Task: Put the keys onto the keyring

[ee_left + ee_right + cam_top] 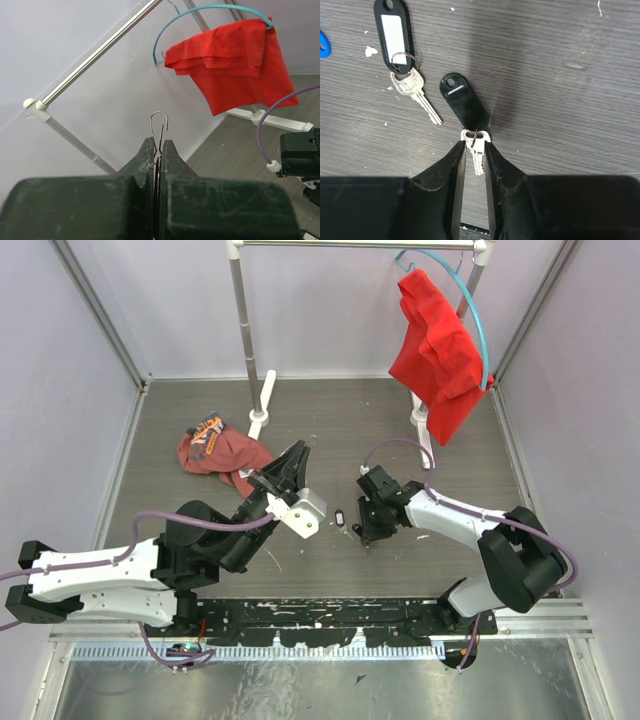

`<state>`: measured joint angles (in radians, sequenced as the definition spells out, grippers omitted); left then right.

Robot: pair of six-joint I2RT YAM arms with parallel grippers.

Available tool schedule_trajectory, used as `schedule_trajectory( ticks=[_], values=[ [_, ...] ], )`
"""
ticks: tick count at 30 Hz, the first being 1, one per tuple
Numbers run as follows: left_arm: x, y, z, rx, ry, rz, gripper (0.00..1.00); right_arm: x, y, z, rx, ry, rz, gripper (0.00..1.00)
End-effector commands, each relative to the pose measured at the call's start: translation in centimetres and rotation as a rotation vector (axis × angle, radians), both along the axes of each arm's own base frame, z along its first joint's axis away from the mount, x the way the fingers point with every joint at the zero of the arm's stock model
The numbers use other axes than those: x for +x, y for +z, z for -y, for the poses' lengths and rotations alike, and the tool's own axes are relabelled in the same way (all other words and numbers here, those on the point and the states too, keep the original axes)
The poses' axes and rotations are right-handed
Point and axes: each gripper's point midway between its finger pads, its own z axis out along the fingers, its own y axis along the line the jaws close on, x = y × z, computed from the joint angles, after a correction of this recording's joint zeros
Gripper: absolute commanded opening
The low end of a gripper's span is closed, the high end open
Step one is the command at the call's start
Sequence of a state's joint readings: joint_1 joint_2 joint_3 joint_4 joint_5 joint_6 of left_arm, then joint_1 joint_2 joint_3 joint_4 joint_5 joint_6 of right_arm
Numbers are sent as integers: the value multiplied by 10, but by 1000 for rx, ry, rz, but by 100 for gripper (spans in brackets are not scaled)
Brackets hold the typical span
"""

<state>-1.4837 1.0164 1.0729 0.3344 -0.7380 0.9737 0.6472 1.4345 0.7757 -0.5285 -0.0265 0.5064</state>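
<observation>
A: Two keys show in the right wrist view. Where are they?
B: Both lie on the grey table (570, 75). The near key (478, 162) is in the lower middle of the frame, and its black tag (465, 102) is just above it. The far key (415, 92) is in the upper left, hooked to a black tag with a white label (394, 30).
A: What about the right end effector (475, 144)?
B: Its two fingers stand a little apart, one on each side of the near key. I cannot tell if they pinch the key or only sit beside it.
A: And the keyring?
B: The keyring (159, 122) is in the middle of the left wrist view. The left end effector (159, 146) is squeezed tight on it. The thin wire loop sticks up out of the fingertips.
A: Where are they in the top view?
B: The left end effector is near the middle of the frame and points toward the top. The right end effector is just right of the middle, tips down at the table. A red shirt (435, 350) hangs on a blue hanger (481, 325) in the upper right.
</observation>
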Motion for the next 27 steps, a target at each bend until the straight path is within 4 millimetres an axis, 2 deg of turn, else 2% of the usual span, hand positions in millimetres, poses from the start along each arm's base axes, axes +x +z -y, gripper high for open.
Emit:
schedule_trajectory(
  ticks=[1,13,18,21,24,27],
  values=[
    [0,9,-3,-40,-6,4,0,5,1,-6,19,5,19,26],
    [0,9,-4,-40,-5,5,0,2,0,-8,27,14,18,12],
    [0,9,-5,-39,-5,5,0,3,-1,-7,25,8,25,12],
    [0,9,-4,-40,-4,3,0,6,1,-7,20,6,40,6],
    [0,9,-5,-42,-4,3,0,13,14,-10,35,19,97,1],
    [0,8,-4,-41,-9,-2,0,24,48,-14,62,77,214,1]
  ],
)
